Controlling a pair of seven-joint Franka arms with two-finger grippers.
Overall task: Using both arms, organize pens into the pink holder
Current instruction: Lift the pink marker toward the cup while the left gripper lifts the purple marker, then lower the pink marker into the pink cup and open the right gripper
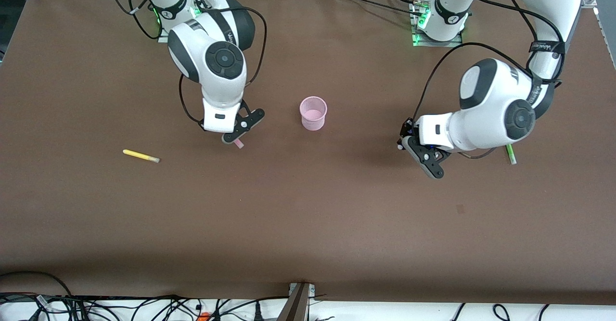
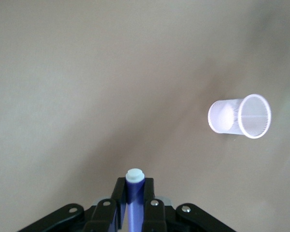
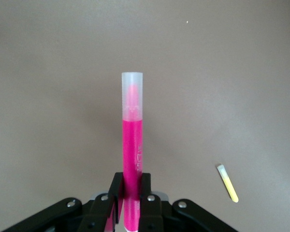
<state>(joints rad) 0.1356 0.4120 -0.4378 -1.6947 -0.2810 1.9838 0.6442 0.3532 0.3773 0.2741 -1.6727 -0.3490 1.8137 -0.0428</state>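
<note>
**Four pens, two in the grip, two on the table**

One pink holder (image 1: 313, 113) stands upright mid-table, with no pen showing in it. Right gripper (image 1: 233, 140) is clamped on the magenta pen (image 3: 132, 145), up over the table toward the right arm's end from the holder. Left gripper (image 1: 417, 148) is pinching the purple pen (image 2: 134, 195), over the table toward the left arm's end. One yellow pen (image 1: 140, 156) lies flat toward the right arm's end; one green pen (image 1: 510, 153) peeks out under the left arm.

Holder (image 1: 313, 113) between arms — pen (image 1: 140, 156) nearer camera.
</note>
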